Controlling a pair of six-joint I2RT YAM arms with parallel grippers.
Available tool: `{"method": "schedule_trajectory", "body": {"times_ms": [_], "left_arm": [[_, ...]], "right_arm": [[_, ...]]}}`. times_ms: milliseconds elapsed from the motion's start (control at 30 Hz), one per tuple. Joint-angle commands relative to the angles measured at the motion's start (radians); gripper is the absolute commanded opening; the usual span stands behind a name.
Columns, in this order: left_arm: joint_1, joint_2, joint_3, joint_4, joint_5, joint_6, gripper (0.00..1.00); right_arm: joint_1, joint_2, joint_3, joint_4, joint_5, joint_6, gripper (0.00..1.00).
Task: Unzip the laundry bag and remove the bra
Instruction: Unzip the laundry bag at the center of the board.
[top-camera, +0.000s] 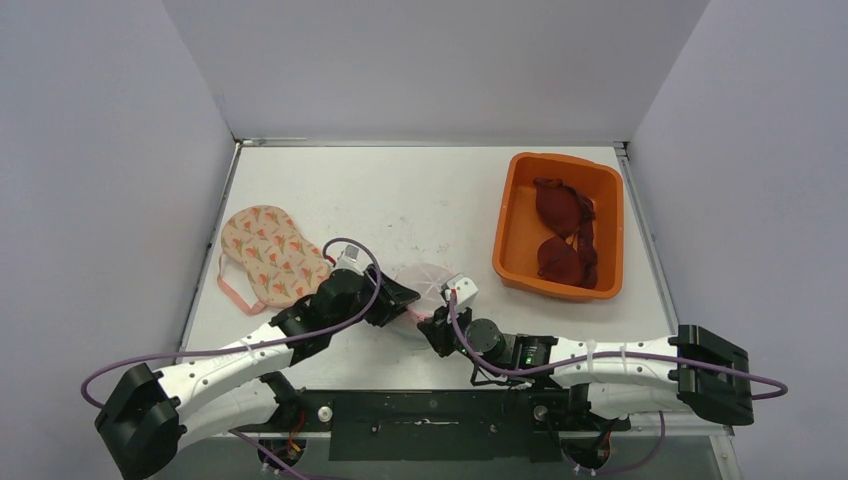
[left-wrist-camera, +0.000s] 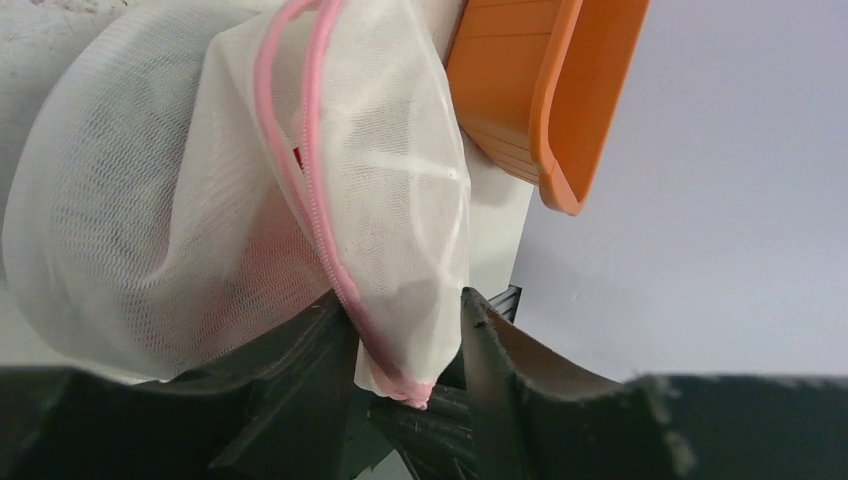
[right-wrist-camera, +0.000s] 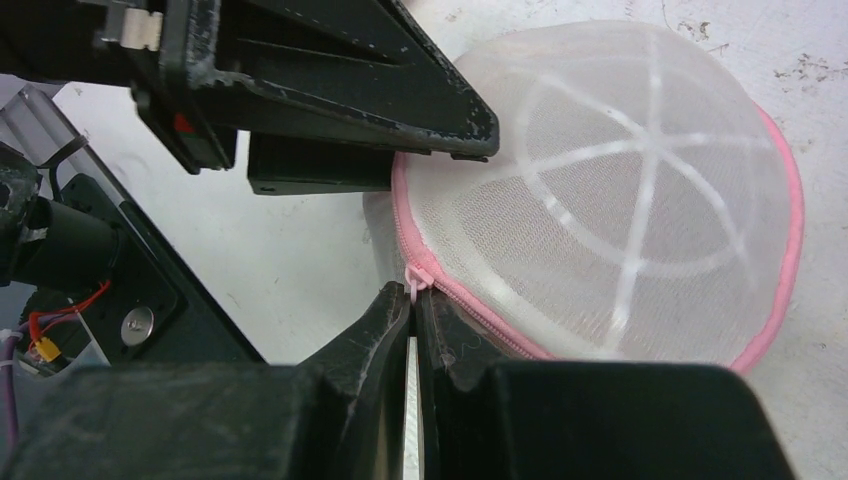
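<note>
Arms (top-camera: 250, 350) hold laundry bag (top-camera: 425, 283); scuffed table (top-camera: 420, 190).

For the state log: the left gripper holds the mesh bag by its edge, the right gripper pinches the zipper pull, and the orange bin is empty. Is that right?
One thing is wrong: the orange bin is not empty. The top external view shows dark red garments lying in it. The rest stands: the left gripper holds the mesh bag by its edge, and the right gripper pinches the zipper pull.

The laundry bag (right-wrist-camera: 640, 200) is sheer white mesh cloth; the orange bin (left-wrist-camera: 520, 80) is smooth plastic; the counter (top-camera: 400, 190) is matt and scuffed.
</note>
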Motion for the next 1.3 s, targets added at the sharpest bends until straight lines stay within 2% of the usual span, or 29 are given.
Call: {"method": "schedule_trajectory", "body": {"times_ms": [0,267,533,800,1033,1267], "left_arm": [[-0.004,0.035,0.011,0.1,-0.017,0.002,0.34],[0.001,0.027,-0.001,0.11,-0.03,0.029,0.0],[0.008,0.004,-0.005,0.097,-0.034,0.055,0.0],[0.027,-0.018,-0.011,0.131,0.001,0.111,0.0],[0.162,0.011,0.12,0.1,0.197,0.269,0.0],[0.187,0.138,0.306,0.122,0.345,0.351,0.0]], "right_arm": [[0.014,-0.039,0.008,0.064,0.013,-0.008,0.05],[0.017,-0.138,-0.007,-0.014,0.082,-0.015,0.05],[-0.004,-0.228,-0.044,-0.148,0.205,0.034,0.05],[-0.006,-0.273,-0.066,-0.141,0.189,0.03,0.05],[0.007,-0.321,-0.029,-0.164,0.208,-0.036,0.05],[0.029,-0.326,0.082,-0.192,0.205,-0.119,0.05]]}}
